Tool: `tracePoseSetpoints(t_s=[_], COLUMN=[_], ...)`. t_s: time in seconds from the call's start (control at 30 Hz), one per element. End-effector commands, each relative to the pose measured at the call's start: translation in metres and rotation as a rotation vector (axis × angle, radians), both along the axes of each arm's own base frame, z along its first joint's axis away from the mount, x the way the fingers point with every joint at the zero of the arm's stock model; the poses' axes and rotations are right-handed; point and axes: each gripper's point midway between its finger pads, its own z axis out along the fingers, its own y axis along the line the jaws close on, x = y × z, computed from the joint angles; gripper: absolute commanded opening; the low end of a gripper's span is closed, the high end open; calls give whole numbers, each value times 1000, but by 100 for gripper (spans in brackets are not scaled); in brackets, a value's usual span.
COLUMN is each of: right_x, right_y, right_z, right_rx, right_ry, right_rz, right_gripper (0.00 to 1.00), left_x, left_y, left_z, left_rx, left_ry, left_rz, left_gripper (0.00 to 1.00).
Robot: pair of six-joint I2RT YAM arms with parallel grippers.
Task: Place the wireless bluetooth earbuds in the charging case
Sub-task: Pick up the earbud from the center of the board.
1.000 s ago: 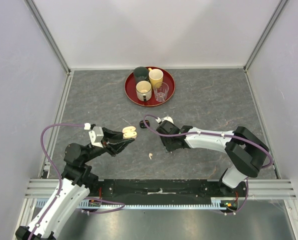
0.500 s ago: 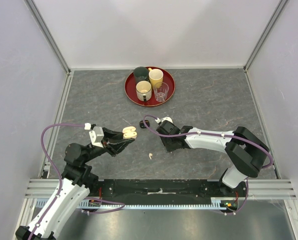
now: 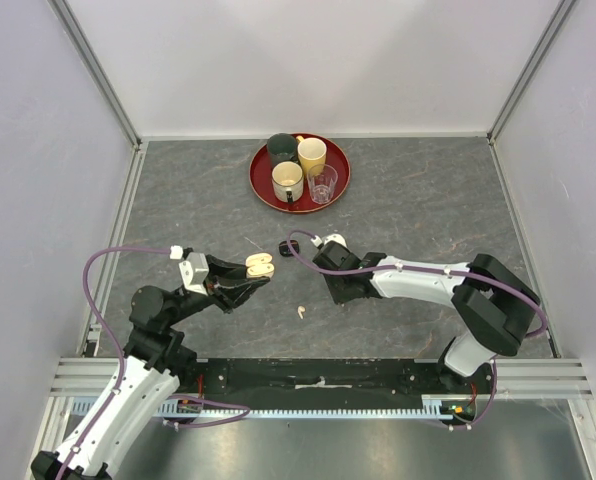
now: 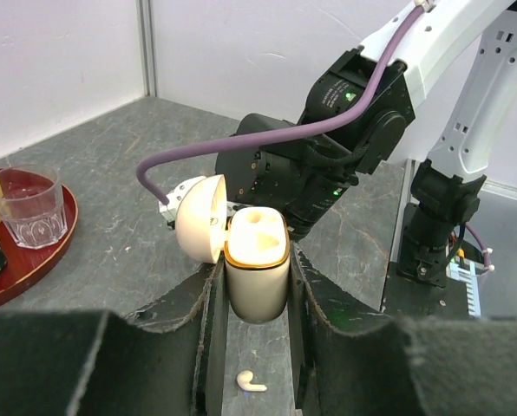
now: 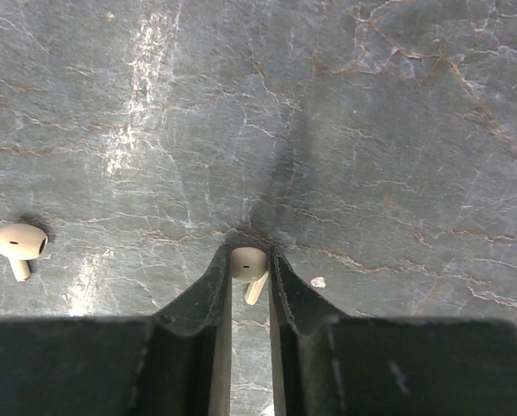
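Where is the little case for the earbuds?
The case is pinched in the left gripper, lid open, in the middle of the left wrist view, with a loose white earbud on the table below it.

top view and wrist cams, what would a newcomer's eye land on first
The cream charging case, lid open, clamped in the left gripper at the front left of the table. Next, the right gripper pinching a cream earbud on the table, a second earbud loose beside it. The red tray of cups sits far centre.
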Motion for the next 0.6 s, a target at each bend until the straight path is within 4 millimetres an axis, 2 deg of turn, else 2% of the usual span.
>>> tracePoseSetpoints(t_s=[0.0,0.07,0.17,0.43,0.57], right_x=[7,9,17,38,41], right_y=[1,2,3,-5,-14], right_z=[18,25,48,151,207], right_rx=[39,61,107,332,460], right_ry=[-59,-78,-141,-393,-527], right_rz=[-41,-60,-96,-224,-291], right_gripper=[18,14,8,4,3], left_x=[-2,-2,-1,4,10], left_y=[-1,-2,-2,-2,1], left_z=[6,6,7,7,11], left_rx=[-12,-13,-18,-39,-58], left_ry=[-26,-22,-19,-7,-25], left_rz=[-13,-14,-13,0,35], left_gripper=[2,2,2,2,2])
